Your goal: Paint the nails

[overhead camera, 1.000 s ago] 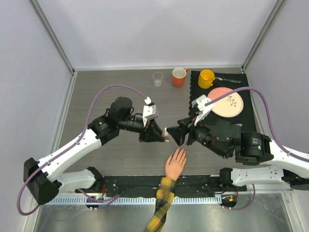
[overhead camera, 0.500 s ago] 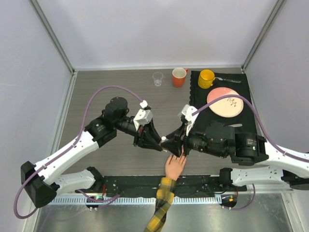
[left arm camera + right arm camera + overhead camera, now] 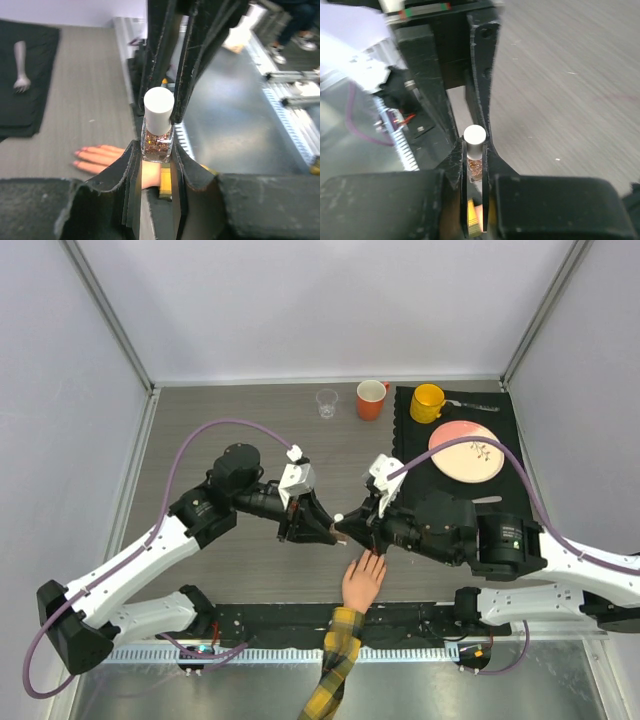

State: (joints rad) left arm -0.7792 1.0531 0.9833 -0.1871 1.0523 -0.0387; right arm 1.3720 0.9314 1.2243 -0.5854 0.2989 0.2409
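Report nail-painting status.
Jaws shut, left gripper, on small glass glitter nail-polish bottle, white cap on. Nearby, peach fake hand, its nails not contacted. Nothing in the way.

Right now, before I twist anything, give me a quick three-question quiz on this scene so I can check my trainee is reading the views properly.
1. True or false: the nail polish bottle has its white cap on.
2. Which mug stands on the black mat: the yellow mug or the orange mug?
3. Where does the fake hand lie?
A) on the black mat
B) on the bare table, at its near edge
C) on the pink plate

Key: 1 true; 2 the yellow mug; 3 B.
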